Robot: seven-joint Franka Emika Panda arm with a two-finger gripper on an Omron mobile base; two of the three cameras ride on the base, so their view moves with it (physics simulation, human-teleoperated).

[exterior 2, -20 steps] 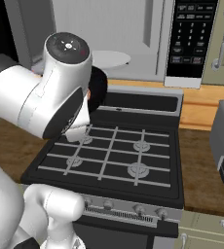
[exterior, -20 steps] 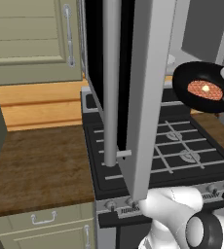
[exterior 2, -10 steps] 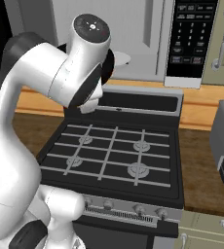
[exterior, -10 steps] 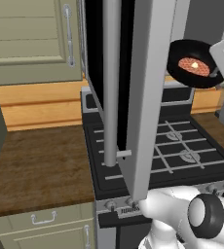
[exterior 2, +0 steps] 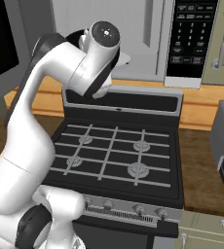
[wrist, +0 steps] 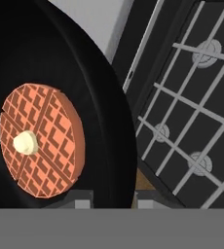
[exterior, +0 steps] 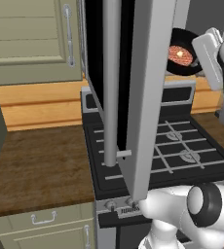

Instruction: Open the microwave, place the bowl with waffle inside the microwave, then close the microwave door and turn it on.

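Microwave door (exterior: 143, 97) open. Fingers (wrist: 113, 200) nearly closed, clamped on rim of bowl with waffle (exterior: 182, 53); bowl tilted, carried high above stove (exterior 2: 119, 155), near microwave (exterior 2: 148, 34) opening. Remaining: insert bowl, close door, start. Versus earlier frame: bowl higher, closer to door.

bowl with waffle (exterior: 181, 54) higher, nearer microwave (exterior: 192, 19)
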